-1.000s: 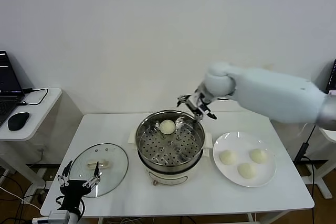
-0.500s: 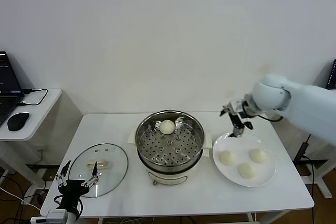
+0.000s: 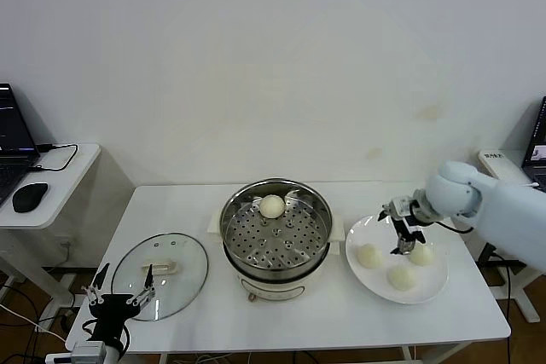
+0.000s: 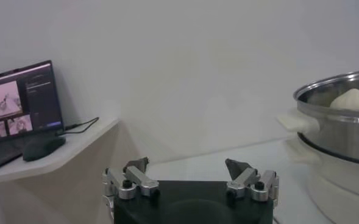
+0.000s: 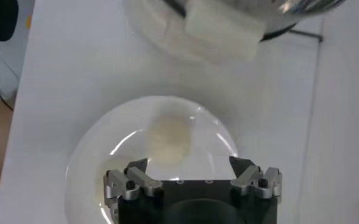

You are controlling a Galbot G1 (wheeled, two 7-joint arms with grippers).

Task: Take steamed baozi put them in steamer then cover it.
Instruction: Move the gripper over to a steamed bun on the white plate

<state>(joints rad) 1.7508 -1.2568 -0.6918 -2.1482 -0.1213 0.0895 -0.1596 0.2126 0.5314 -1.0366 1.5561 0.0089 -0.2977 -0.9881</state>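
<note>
Right tool [image 3: 403, 236] open above smooth round steamed baozi [image 3: 369, 255].

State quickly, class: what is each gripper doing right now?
Left gripper: open, empty, parked near the cover.
Right gripper: open, empty, over the plate.

The head camera is looking forward and down from high up, taking in the whole white rectangular tabletop [image 3: 341, 313]. The left wrist camera is sitting low, facing level past the left gripper [image 4: 190, 173] toward the round shiny steel steamer [image 4: 341, 125], shared with the head view [image 3: 276, 226]. The right wrist camera is looking steeply down, close over the flat round white plate [image 5: 100, 152], also seen from the head [image 3: 431, 283].
</note>
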